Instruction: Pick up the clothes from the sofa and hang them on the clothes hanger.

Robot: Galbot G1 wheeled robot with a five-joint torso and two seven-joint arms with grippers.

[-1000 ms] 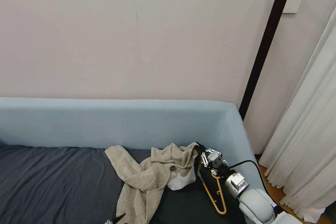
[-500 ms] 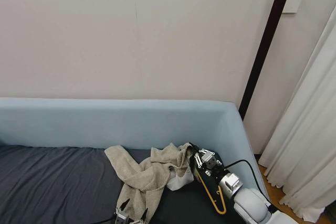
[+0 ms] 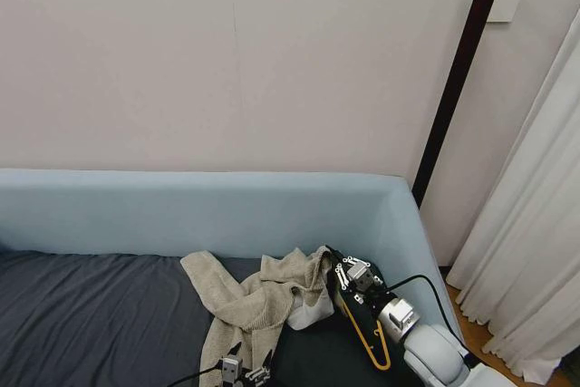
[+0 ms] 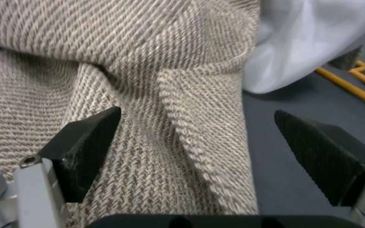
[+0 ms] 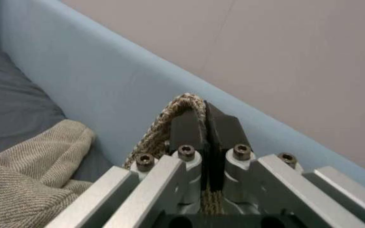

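A beige knitted garment (image 3: 249, 305) lies crumpled on the dark sofa seat (image 3: 91, 314), with a white cloth (image 3: 310, 313) and a yellow hanger (image 3: 370, 340) beside it. My right gripper (image 3: 347, 275) is shut on the garment's right edge; in the right wrist view a fold of knit (image 5: 173, 111) sticks out past the closed gripper (image 5: 205, 126). My left gripper (image 3: 245, 372) hovers low over the garment's front part. Up close, its open gripper (image 4: 198, 137) straddles a knit fold (image 4: 195, 152), fingertips (image 4: 84, 145) apart from the fabric. White cloth (image 4: 296, 42) and hanger (image 4: 353, 80) lie beyond.
The light blue sofa backrest (image 3: 199, 210) runs behind the clothes, and its arm (image 3: 412, 251) closes off the right side. A dark rack pole (image 3: 458, 74) rises at the right against the wall. White curtains (image 3: 535, 251) hang at the far right.
My left gripper has come up into the head view from the bottom edge, toward the garment. My right gripper shifted slightly left with the garment's edge, then held.
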